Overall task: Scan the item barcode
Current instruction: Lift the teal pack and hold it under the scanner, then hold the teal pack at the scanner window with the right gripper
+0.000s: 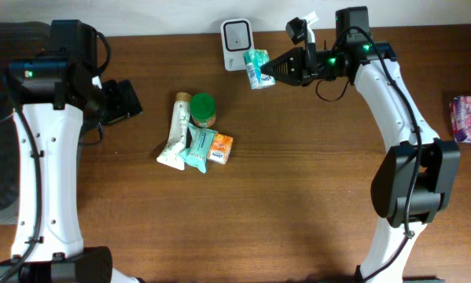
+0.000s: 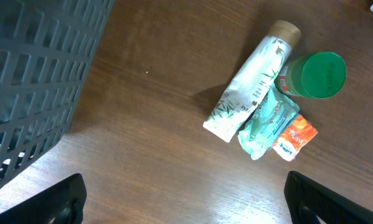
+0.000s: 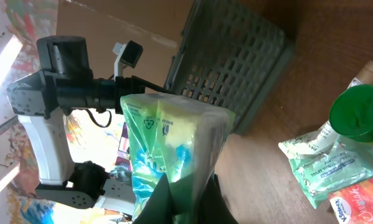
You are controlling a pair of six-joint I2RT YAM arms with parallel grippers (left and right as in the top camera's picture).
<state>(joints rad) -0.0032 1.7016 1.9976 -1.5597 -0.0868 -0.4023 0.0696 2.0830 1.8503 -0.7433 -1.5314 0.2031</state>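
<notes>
While the left fingers (image 1: pixel 131 101) hang spread wide above the table (image 1: pixel 298 196) beside the grey basket (image 2: pixel 37 74), the right fingers (image 1: pixel 269 69) are clamped on the green packet (image 1: pixel 255 68), held off the table just in front of the white scanner (image 1: pixel 237 34) at the far edge. From above, the packet's long axis runs far-to-near, its far end towards the scanner and the fingers gripping its right side. Which face carries the barcode I cannot tell. A tube (image 1: pixel 177 130), a green-lidded jar (image 1: pixel 203 108), a teal pouch (image 1: pixel 197 149) and an orange packet (image 1: pixel 220 148) lie bunched mid-table.
</notes>
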